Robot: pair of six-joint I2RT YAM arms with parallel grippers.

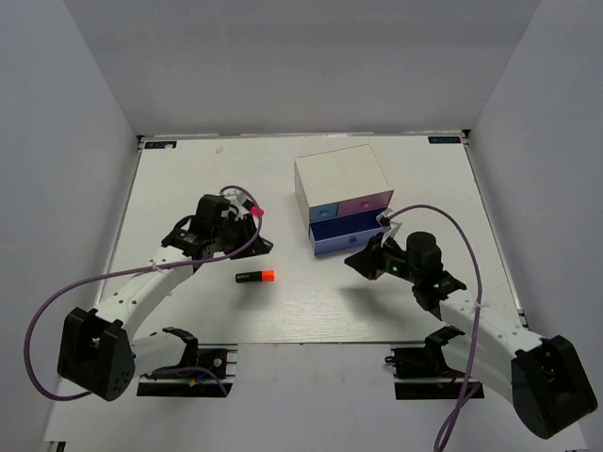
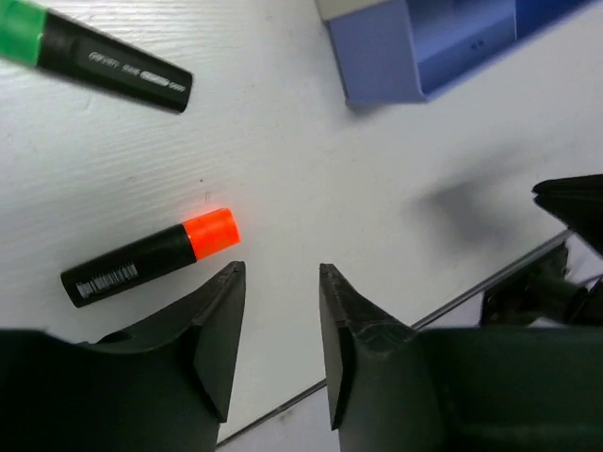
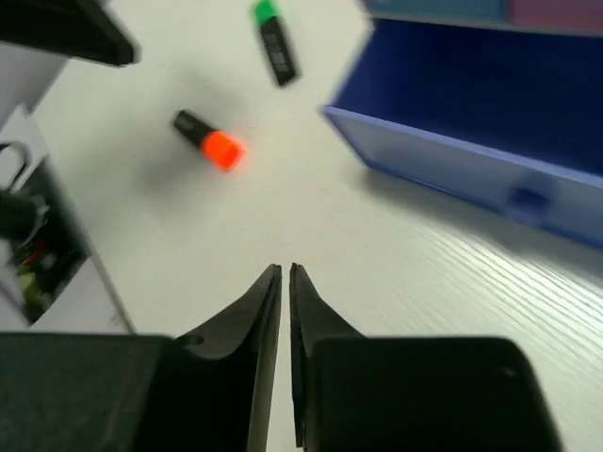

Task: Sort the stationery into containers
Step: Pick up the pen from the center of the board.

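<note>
Bare table [image 1: 311, 301] on every side of the orange-capped highlighter [image 1: 256, 276], well apart from the green-capped highlighter [image 2: 94, 61] and open to a reach from above. Further right, hemmed in by the pulled-out blue-purple drawer [image 1: 341, 237], with the right gripper [image 1: 353, 261], fingers pressed together, just beside its front. Open room inside that drawer, reachable from above.

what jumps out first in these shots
The orange-capped highlighter lies on the white table between the two arms. Right of it, the white-topped box has its wide blue-purple drawer pulled open. The left gripper hangs open beside the highlighter; the right gripper is shut and empty.
</note>
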